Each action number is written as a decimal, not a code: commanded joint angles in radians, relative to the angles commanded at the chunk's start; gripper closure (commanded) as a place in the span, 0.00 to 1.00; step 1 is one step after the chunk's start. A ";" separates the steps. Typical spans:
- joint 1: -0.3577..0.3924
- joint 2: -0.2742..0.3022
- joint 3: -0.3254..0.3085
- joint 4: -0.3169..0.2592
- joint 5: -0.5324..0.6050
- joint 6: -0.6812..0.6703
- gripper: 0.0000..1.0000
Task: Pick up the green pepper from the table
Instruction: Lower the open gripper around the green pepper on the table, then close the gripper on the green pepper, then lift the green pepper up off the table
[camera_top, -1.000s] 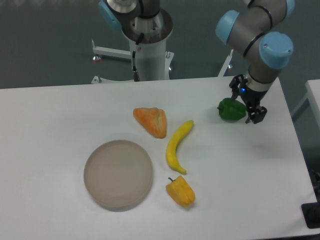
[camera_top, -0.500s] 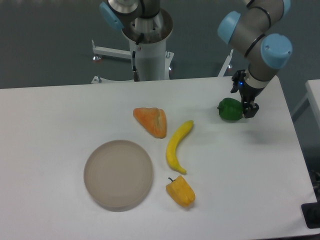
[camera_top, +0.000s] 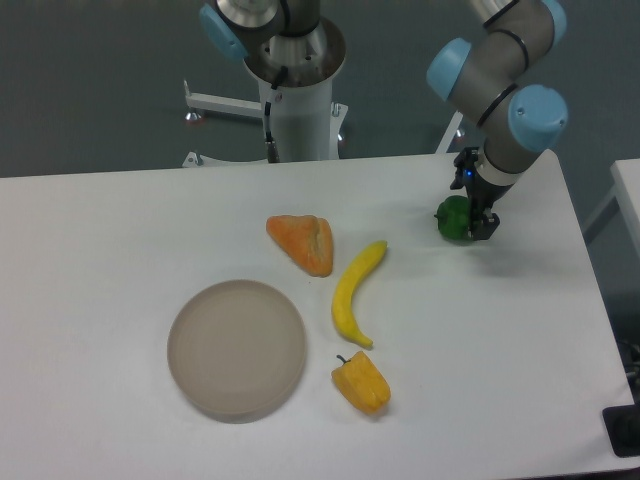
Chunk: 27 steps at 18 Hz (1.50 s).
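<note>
now, pepper: small glossy dark-green rounded pepper (camera_top: 452, 217) lies on white flat table (camera_top: 120, 230), near far right corner.
fingers: black two-finger gripper (camera_top: 474, 212) is over its right side; whether closed on it, i cannot tell.

The end effector (camera_top: 470, 208) is shifting left from its earlier spot beside the green pepper (camera_top: 451, 218), now covering the pepper's right side, its fingers looking narrower than before.
</note>
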 joint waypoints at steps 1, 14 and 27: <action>0.002 0.000 0.000 0.000 0.000 0.003 0.72; -0.021 -0.003 0.260 -0.240 -0.038 -0.408 0.91; -0.207 -0.170 0.528 -0.242 -0.025 -0.930 0.96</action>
